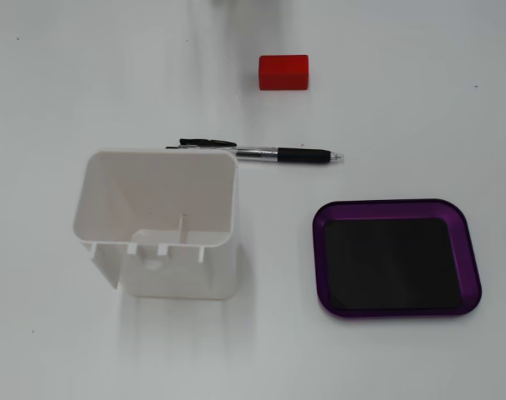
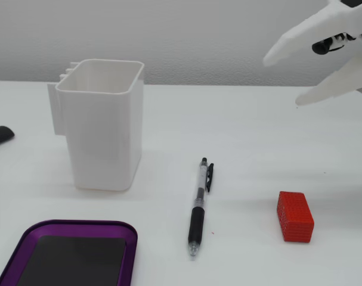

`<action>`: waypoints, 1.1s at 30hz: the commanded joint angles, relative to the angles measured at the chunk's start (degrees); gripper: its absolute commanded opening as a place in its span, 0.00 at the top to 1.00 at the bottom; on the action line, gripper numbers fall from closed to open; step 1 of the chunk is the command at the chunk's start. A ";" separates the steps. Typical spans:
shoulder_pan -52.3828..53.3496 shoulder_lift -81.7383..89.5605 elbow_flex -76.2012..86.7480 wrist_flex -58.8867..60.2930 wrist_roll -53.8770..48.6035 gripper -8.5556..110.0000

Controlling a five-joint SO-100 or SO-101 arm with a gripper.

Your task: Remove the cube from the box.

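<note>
Claw (image 2: 282, 82) wide open, empty, aloft

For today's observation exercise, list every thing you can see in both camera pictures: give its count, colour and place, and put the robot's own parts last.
cube: one, bright red, resting on the table right of the pen in the low fixed view; outside the tray.
box: one, shallow purple tray with black floor, empty, lower right in the top-down fixed view.
container: one, tall, white, open-topped, standing left of the pen's clip end.
pen: one, black and clear, lying flat between container and cube.
dark object: one, black, cut off at the left edge of the low view; cannot tell what it is.
table: one, white.
claw: one, white, open, raised at upper right, touching nothing.
</note>
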 commanded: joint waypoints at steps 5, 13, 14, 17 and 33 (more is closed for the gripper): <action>8.70 15.82 19.25 0.18 -2.72 0.76; 8.70 13.54 27.95 0.09 0.79 0.79; 8.44 13.62 28.04 0.09 2.20 0.83; 8.35 13.62 28.30 -1.05 5.10 0.94; 2.90 13.54 28.39 -0.97 7.47 0.93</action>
